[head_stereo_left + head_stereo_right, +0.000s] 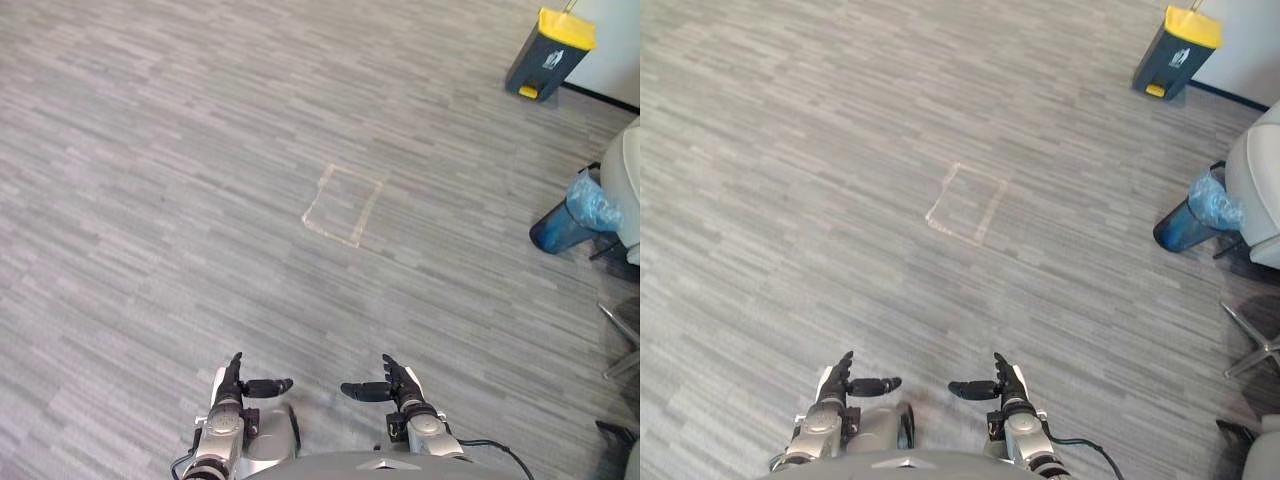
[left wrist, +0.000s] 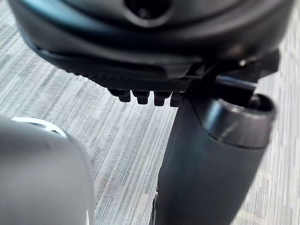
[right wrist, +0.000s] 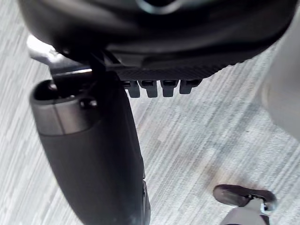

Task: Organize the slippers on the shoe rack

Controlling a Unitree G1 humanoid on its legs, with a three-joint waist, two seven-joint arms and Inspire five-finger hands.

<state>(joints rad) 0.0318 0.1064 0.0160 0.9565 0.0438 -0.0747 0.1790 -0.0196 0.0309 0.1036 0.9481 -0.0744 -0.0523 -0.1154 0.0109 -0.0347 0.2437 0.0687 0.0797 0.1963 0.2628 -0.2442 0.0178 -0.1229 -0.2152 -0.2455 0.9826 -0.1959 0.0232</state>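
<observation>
Dark left hand [image 1: 230, 388], right hand [image 1: 405, 385]: fingers straight, empty.

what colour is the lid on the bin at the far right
Yellow. The lid sits on a dark grey bin, clearest in the left eye view.

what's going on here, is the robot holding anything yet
Nothing is being handled at this moment. The robot stands over grey carpet with its left hand and right hand held low in front of it, fingers straight, thumbs pointing toward each other, both empty. Ahead on the floor is a taped square. Off to the right stand a yellow-lidded bin and a blue bin with a plastic liner.
</observation>
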